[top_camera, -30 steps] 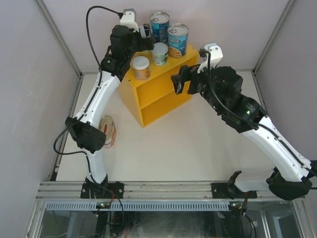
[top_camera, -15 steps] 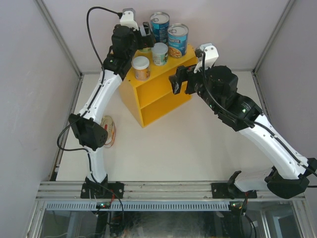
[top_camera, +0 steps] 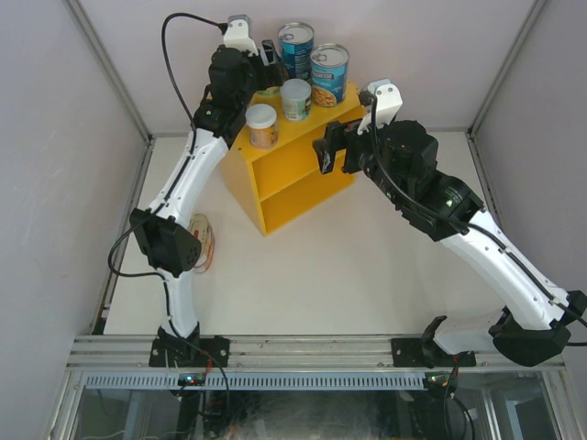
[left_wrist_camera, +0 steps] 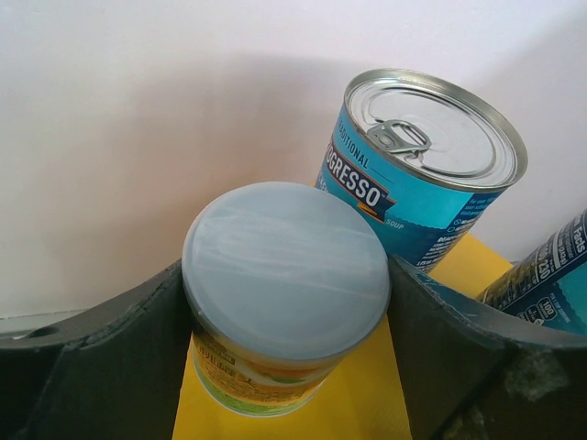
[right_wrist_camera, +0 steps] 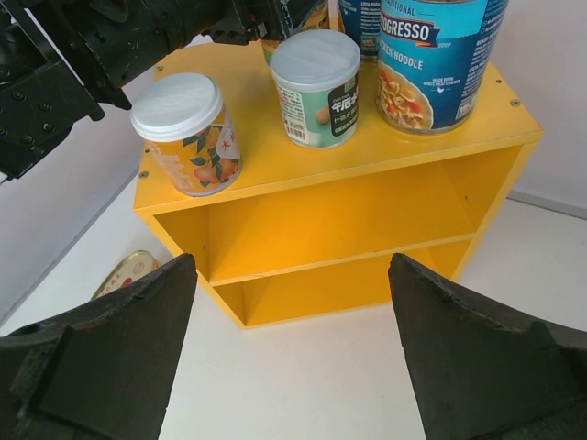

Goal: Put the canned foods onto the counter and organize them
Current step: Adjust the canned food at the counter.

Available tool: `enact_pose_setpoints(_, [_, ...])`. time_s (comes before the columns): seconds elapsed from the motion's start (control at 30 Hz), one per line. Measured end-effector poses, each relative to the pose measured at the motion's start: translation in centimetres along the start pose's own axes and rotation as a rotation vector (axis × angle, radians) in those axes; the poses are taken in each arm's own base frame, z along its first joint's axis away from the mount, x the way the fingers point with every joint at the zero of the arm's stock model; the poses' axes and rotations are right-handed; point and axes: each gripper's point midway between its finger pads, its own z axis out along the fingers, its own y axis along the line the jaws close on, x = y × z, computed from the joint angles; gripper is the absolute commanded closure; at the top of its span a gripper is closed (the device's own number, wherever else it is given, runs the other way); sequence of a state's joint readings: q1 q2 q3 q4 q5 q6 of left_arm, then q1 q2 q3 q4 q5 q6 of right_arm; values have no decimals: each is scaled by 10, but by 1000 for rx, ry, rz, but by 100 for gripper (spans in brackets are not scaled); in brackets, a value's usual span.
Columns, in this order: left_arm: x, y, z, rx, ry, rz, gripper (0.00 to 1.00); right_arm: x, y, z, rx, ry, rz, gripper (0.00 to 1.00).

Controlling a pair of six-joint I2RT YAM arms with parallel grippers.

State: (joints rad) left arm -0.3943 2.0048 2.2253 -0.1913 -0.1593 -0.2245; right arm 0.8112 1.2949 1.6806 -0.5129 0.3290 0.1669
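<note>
The yellow counter [top_camera: 295, 174] carries two tall blue cans [top_camera: 295, 46] [top_camera: 328, 73] and two small pale-lidded cans [top_camera: 295, 99] [top_camera: 261, 126] on its top. At the back left corner my left gripper [top_camera: 269, 62] is shut on a third small pale-lidded can [left_wrist_camera: 286, 270], both fingers [left_wrist_camera: 138, 339] pressed against its sides; it sits on the yellow top [left_wrist_camera: 376, 403] beside a blue can [left_wrist_camera: 422, 174]. My right gripper [right_wrist_camera: 292, 348] hangs open and empty in front of the counter's shelf opening [right_wrist_camera: 348, 220]. A flat oval tin [top_camera: 200, 234] lies on the table, partly behind the left arm's elbow.
White walls close in right behind the counter. The left arm [right_wrist_camera: 92, 55] reaches over the counter's left end. The oval tin [right_wrist_camera: 128, 270] lies on the white table just left of the counter's base. Metal frame rails run along the table's sides.
The left jaws have closed in onto the small can at the counter's back corner. The right arm has shifted slightly toward the counter, gripper still open.
</note>
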Motion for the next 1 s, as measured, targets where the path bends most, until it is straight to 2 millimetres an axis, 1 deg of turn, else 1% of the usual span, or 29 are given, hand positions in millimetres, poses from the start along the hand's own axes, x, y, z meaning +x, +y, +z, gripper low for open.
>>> enact_pose_setpoints(0.2, [-1,4,-1,-15,-22,0,32,3,1,3,-2,8,-9,15])
enact_pose_setpoints(0.43, [-1,7,-7,-20,-39,10,32,11,3,12,-7,32,-16,15])
enact_pose_setpoints(0.6, [-2,9,-15,-24,-42,13,32,16,3,19,-6,46,-19,18])
enact_pose_setpoints(0.83, [-4,15,-29,-36,-41,20,32,20,2,36,-3,54,-17,27])
enact_pose_setpoints(1.0, [-5,20,-37,-44,-39,21,32,27,0,55,-2,77,-16,42])
